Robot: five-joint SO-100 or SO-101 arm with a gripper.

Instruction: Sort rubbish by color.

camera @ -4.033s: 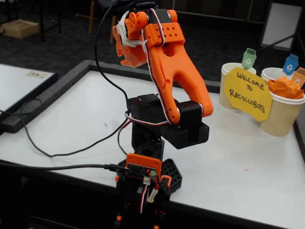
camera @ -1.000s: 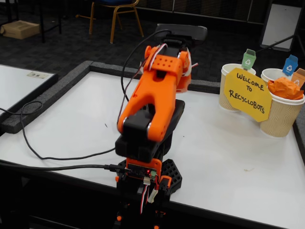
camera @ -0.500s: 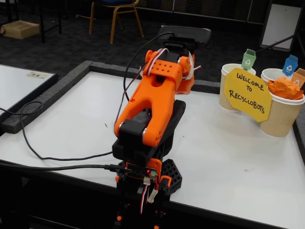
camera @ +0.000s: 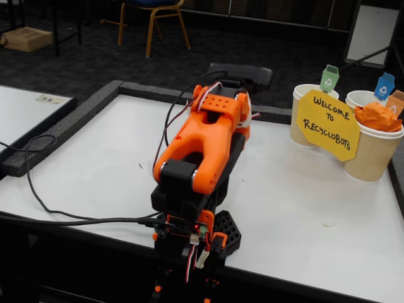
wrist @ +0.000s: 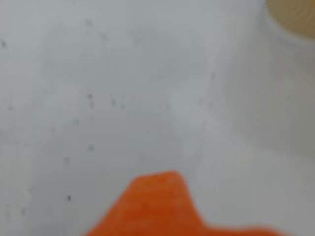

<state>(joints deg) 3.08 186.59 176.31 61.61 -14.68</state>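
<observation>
The orange wad [camera: 377, 117] sits crumpled, axis unclear, in a cup [camera: 374, 155]; jaws' opening cannot be told.

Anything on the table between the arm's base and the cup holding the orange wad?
In the fixed view, only bare white table lies between the arm's base and the cup with the orange wad. The yellow sign hangs beside that cup, off the direct line.

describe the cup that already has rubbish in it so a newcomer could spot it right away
In the fixed view, look to the far right of the white table, behind the yellow welcome sign, where tan paper cups cluster. The nearest, rightmost cup is the one: only it shows a crumpled orange wad heaped above its rim.
</observation>
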